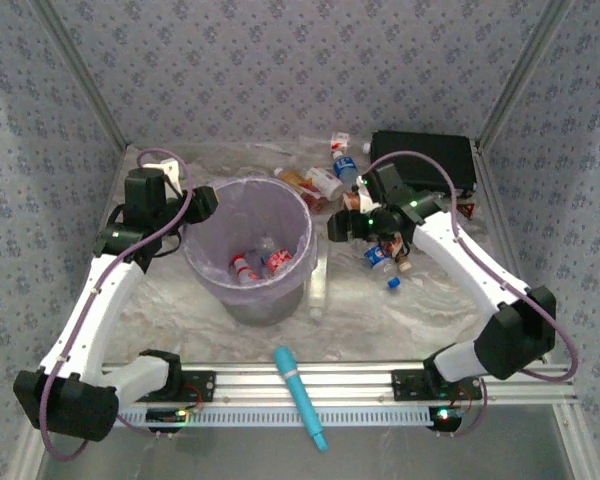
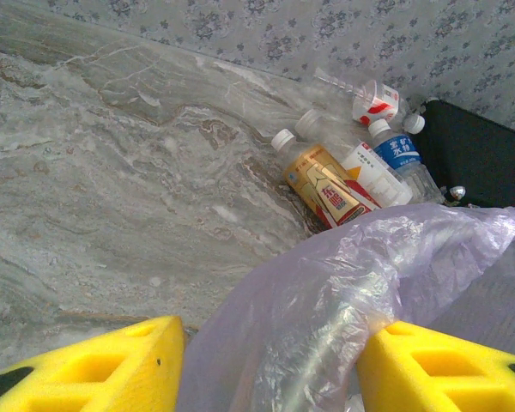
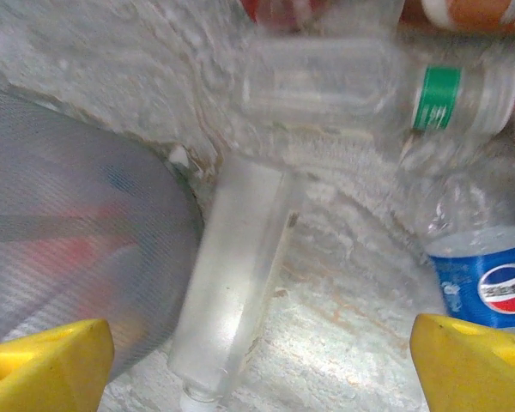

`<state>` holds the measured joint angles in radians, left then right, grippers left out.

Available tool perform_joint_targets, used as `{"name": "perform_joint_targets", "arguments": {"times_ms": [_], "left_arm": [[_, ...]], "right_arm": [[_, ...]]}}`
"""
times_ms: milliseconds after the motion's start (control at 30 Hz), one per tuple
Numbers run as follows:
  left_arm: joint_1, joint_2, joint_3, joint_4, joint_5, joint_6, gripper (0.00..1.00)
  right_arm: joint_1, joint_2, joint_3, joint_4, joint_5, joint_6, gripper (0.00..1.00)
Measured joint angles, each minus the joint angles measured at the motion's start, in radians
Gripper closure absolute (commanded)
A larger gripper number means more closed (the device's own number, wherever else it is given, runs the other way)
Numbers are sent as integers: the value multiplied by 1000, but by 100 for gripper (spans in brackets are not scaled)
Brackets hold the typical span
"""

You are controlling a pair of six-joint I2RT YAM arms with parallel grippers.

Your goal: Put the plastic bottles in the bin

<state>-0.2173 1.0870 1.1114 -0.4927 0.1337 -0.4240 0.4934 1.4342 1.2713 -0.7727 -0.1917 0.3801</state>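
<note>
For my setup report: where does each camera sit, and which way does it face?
Top: above and behind the left arm and right arm, looking down on table and bin.
Left wrist: at the bin's rim, facing the far bottles; left hand below.
Right wrist: over the table, facing a clear bottle beside the bin; right hand below.
All share the bin.

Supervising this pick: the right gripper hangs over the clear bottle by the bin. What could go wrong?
The clear bottle lies right beside the bin, so a finger of the open right gripper may hit the bin's wall. The blue-labelled bottle near the other finger could get knocked. The left gripper is open right by the bin's thin liner, which might tear.
</note>
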Motion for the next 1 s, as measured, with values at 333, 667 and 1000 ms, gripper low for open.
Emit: {"name": "perform_joint_targets", "arguments": {"times_ms": [333,667,1000], "left_arm": [[-1,0,0,0,0,0,45],[-2,0,0,0,-3,0,45],[-2,0,0,0,-3,0,45]], "right_arm": [[69,189,-127,216,-74,168,9],[64,319,-128,352,-87,219,8],[64,387,-127,371,-86,235,20]]}}
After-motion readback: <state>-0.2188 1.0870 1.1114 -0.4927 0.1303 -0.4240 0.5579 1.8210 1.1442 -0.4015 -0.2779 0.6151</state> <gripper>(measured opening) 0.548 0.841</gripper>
